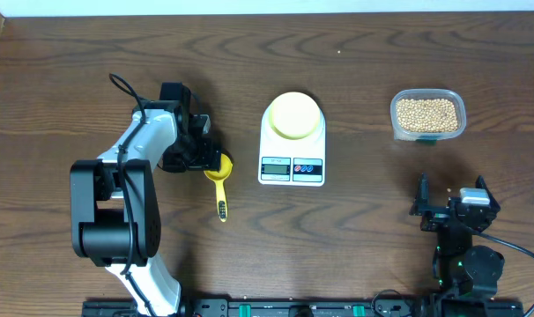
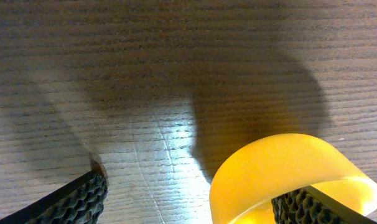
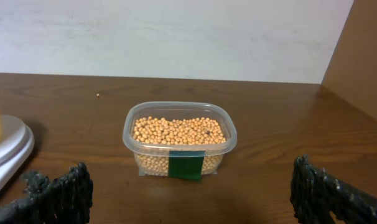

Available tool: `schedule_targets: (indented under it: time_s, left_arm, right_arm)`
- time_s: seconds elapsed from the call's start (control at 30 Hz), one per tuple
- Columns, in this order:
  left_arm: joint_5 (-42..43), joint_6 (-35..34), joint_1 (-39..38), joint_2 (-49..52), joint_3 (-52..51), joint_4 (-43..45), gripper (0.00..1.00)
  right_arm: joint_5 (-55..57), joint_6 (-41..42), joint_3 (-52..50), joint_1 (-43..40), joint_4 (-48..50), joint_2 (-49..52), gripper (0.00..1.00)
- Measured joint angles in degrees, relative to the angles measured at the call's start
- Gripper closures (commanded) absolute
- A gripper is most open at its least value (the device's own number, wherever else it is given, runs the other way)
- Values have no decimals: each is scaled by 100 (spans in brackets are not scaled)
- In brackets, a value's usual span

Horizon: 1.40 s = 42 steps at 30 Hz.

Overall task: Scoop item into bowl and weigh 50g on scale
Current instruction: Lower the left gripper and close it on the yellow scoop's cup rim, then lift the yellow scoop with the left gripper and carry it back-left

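Overhead, the left gripper (image 1: 199,151) hovers right at the cup end of the glossy yellow plastic scoop (image 1: 219,180). The scoop's handle runs back toward the robot. The jaws are wide and grip nothing. The right gripper (image 3: 195,198), also spread, faces the clear tub (image 3: 129,132) of smooth tan beans (image 3: 179,130), well apart from the scoop. The pale bowl (image 1: 295,115) sits on the white scale (image 1: 292,167).

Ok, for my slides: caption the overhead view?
Left gripper at the yellow scoop; pale bowl on the white scale; tub of beans beyond the open right gripper.
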Motion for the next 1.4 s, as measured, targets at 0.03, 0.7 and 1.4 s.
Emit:
schedule_targets:
  time_s: [0.03,0.7,1.4]
  left_arm:
    - [0,0,0,0,0,0,13]
    - [-540,-136,-2,24,0,85,13]
    - [-627,-192,-2,24,0,273,61]
  right_arm:
    - [0,0,0,0,0,0,1]
    - [0,0,0,0,-2,0,1]
    - [0,0,0,0,-2,0,1]
